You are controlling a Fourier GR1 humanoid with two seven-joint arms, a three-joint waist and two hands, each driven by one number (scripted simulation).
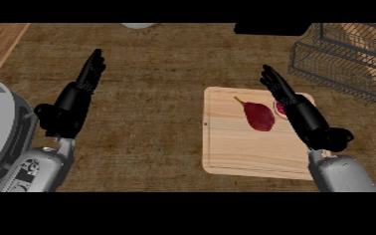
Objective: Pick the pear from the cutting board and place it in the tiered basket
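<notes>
A dark red pear (258, 115) with a thin stem lies on the pale wooden cutting board (235, 149), toward the board's far right part. My right hand (303, 113) hovers just right of the pear, fingers straight and pointing away from me, open and holding nothing. It partly hides a small red and pale object (280, 109) at the board's right side. The wire tiered basket (334, 59) stands at the far right of the counter. My left hand (73, 102) rests open at the left, fingers up.
A grey rounded appliance (13, 129) sits at the left edge. A black object (270, 28) and a white rim (138, 25) show at the far edge. A wooden strip (11, 37) runs along the upper left. The counter's top is brown and textured.
</notes>
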